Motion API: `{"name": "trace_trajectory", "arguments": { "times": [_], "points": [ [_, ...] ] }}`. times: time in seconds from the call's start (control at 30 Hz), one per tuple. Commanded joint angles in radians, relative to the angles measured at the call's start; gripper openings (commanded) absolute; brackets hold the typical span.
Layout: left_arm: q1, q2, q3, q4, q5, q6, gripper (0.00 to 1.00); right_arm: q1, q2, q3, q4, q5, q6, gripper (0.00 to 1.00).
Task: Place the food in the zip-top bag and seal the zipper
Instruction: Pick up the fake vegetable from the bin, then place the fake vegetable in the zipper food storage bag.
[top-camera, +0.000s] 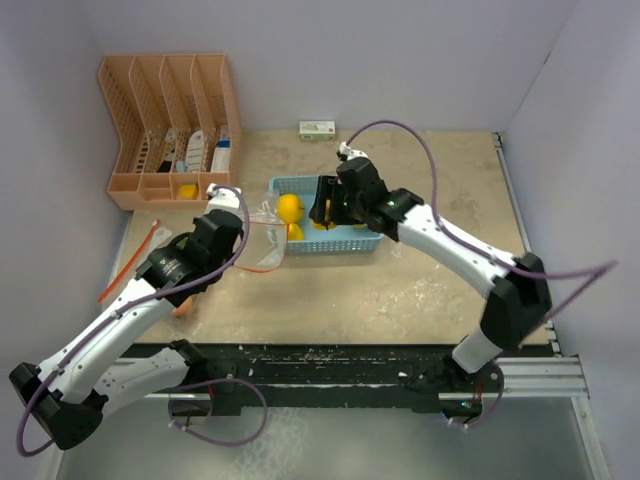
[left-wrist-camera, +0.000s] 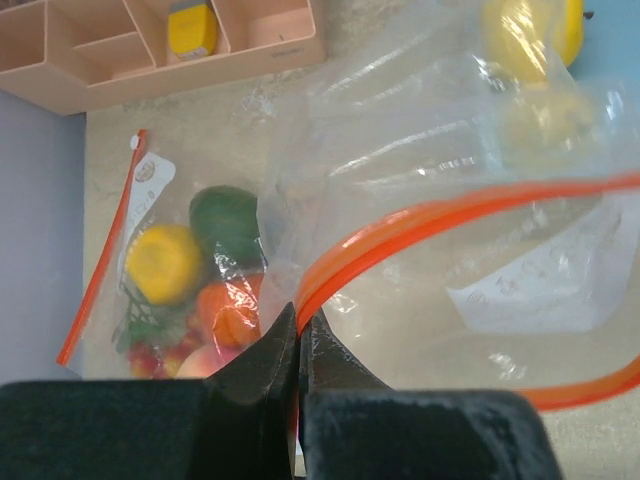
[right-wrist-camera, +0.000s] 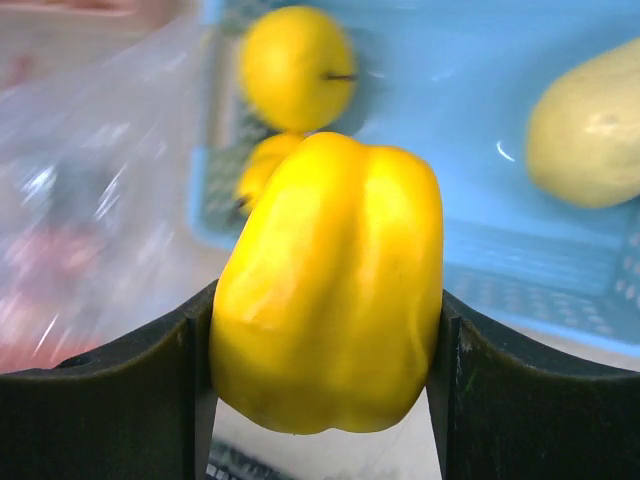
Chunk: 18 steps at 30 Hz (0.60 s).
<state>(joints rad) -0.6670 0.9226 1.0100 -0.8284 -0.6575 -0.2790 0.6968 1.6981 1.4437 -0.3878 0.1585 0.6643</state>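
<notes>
My left gripper (left-wrist-camera: 300, 318) is shut on the orange zipper rim (left-wrist-camera: 420, 222) of a clear zip-top bag (left-wrist-camera: 470, 150) and holds its mouth open beside the basket; it also shows in the top view (top-camera: 236, 222). My right gripper (right-wrist-camera: 325, 300) is shut on a yellow toy bell pepper (right-wrist-camera: 330, 270), held above the middle of the light-blue basket (right-wrist-camera: 470, 60), some way right of the bag's mouth (top-camera: 264, 236). In the basket lie a round yellow fruit (right-wrist-camera: 297, 62), a small yellow piece (right-wrist-camera: 258, 165) and a pale yellow one (right-wrist-camera: 588, 130). In the top view the right gripper (top-camera: 324, 208) hangs over the basket (top-camera: 345, 243).
A second zip-top bag (left-wrist-camera: 175, 275), filled with green, yellow, orange and red toy food, lies to the left of the held bag. A peach desk organiser (top-camera: 170, 125) stands at the back left. A small white box (top-camera: 317, 130) lies at the back wall. Walls close in both sides.
</notes>
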Motion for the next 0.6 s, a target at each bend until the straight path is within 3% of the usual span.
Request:
{"name": "trace_trajectory", "arguments": {
  "times": [0.0, 0.13, 0.23, 0.37, 0.57],
  "points": [
    [0.007, 0.034, 0.001, 0.094, 0.021, -0.025, 0.0, 0.032, -0.259, -0.179, 0.16, -0.219, -0.085, 0.37],
    [0.009, 0.084, 0.015, 0.124, 0.032, -0.021, 0.0, 0.078, -0.459, -0.292, 0.249, -0.3, -0.093, 0.36],
    [0.009, 0.111, 0.034, 0.136, 0.061, -0.028, 0.0, 0.163, -0.524, -0.3, 0.28, -0.346, -0.123, 0.36],
    [0.009, 0.1, 0.06, 0.145, 0.107, -0.051, 0.0, 0.239, -0.479, -0.296, 0.36, -0.359, -0.112, 0.36],
    [0.01, 0.016, 0.091, 0.117, 0.173, -0.082, 0.0, 0.245, -0.325, -0.299, 0.535, -0.304, -0.036, 0.36]
  ]
}}
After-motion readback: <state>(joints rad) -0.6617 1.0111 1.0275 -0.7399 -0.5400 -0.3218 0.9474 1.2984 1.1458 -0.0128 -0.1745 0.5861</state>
